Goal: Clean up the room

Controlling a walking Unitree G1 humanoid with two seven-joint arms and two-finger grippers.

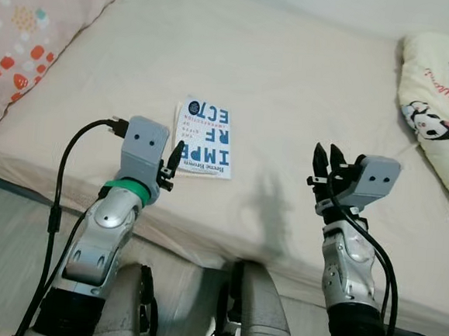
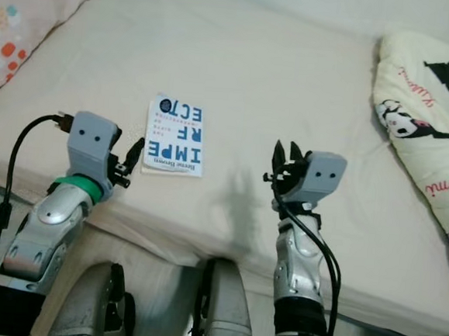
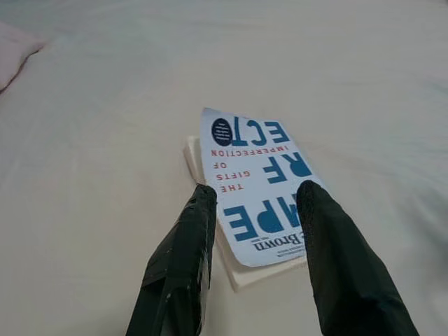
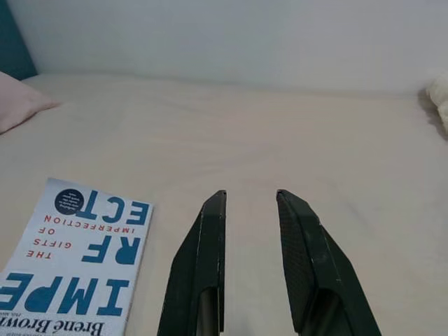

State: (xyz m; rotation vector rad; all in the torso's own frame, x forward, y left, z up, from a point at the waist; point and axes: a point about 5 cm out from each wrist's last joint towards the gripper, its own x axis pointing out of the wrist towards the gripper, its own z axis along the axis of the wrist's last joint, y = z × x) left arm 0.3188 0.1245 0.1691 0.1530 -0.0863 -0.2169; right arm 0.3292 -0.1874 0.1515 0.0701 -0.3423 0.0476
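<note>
A white paperback book with blue and red lettering lies flat on the cream bed sheet, near the bed's front edge. My left gripper hovers just in front of the book's near end, open, its fingers up in the air by the left edge of the cover without touching it. My right gripper is raised over the sheet to the right of the book, open and holding nothing; from its wrist the book is off to one side.
A pink patterned pillow lies at the bed's far left. A cream cartoon-print blanket is bunched at the right. The bed's front edge runs just before my arms, with grey floor below.
</note>
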